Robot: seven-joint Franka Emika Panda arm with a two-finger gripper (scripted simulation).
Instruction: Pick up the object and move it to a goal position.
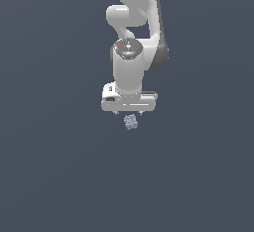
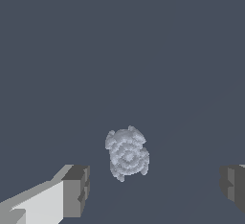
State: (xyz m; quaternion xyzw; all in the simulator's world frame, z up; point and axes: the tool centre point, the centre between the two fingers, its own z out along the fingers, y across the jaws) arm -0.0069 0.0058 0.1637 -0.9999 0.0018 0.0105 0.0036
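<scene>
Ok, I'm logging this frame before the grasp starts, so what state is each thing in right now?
gripper: open, fingers spread wide with nothing between the pads, pointing down above the clump.
pale grey-blue clump: free, not gripped, lying on the dark surface in line with the gap between the fingers; in the exterior view it shows just under the gripper.
arm: upright over the clump.

Exterior view distant, facing arm [image 1: 131,52]; wrist view close (looking down); both share object [image 1: 130,122].

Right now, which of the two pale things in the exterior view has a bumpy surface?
The small grey-blue clump just below the gripper; the white robot arm is smooth.
</scene>
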